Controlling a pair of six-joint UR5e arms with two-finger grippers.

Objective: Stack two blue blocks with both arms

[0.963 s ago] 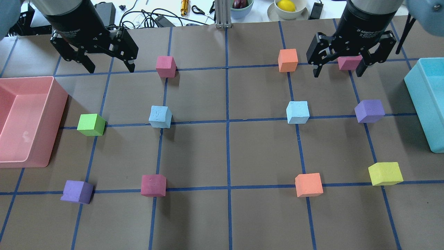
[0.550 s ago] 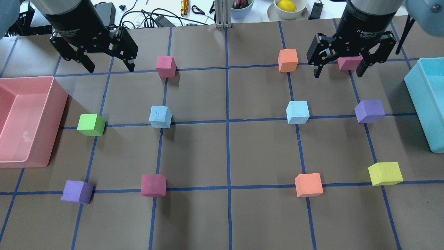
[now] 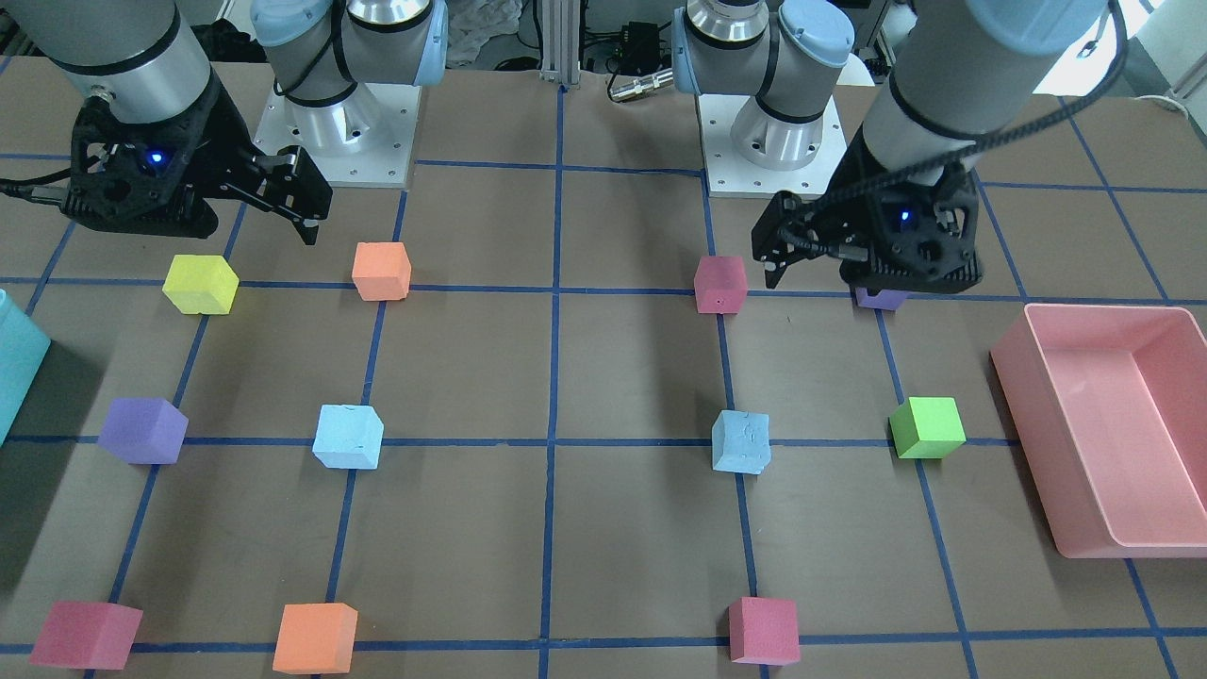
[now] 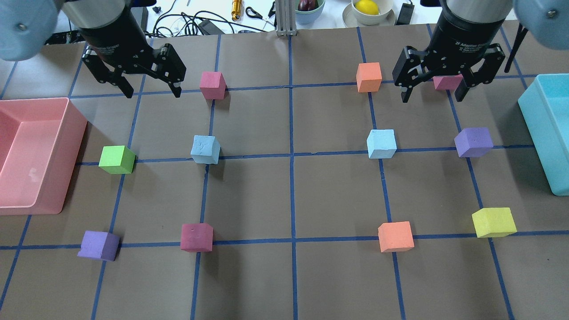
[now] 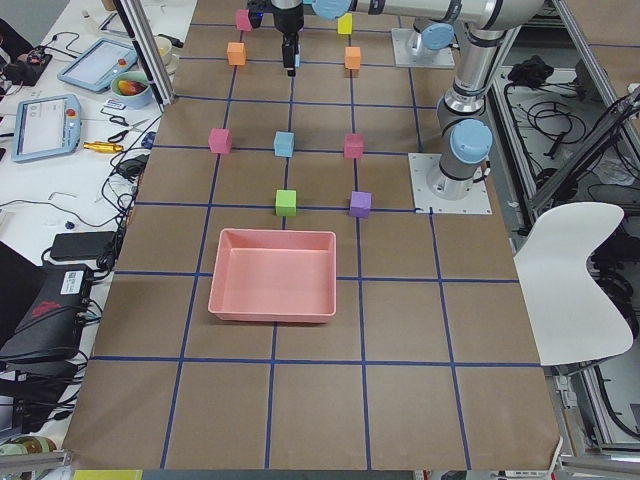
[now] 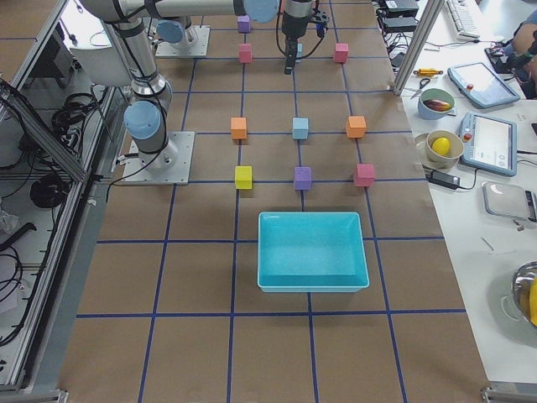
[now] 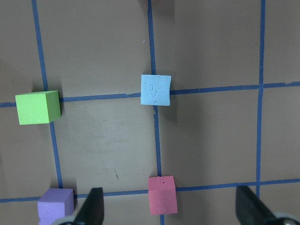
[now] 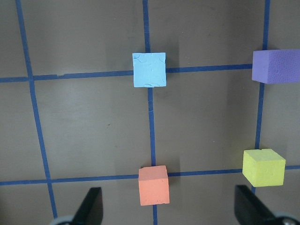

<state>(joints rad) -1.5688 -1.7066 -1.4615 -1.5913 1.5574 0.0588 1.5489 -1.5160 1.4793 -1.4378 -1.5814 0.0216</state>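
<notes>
L pincer (image 4: 154, 93) upper left, R pincer (image 4: 432, 98) upper right, both agape, empty. On worktop (image 4: 249, 200), L blue block (image 4: 205, 150) below-right of L pincer, R blue block (image 4: 381, 143) below-left of R pincer

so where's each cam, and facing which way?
Overhead: behind robot, looking down; left hand, right hand.
Front-facing: opposite robot, facing bases; both hands.
Exterior left: left end, past pink plastic bin; arms.
Exterior right: right end, past teal plastic bin; arms.
Left wrist: straight down, one pale blue foam cube; fingertips.
Right wrist: same, other blue cube.
</notes>
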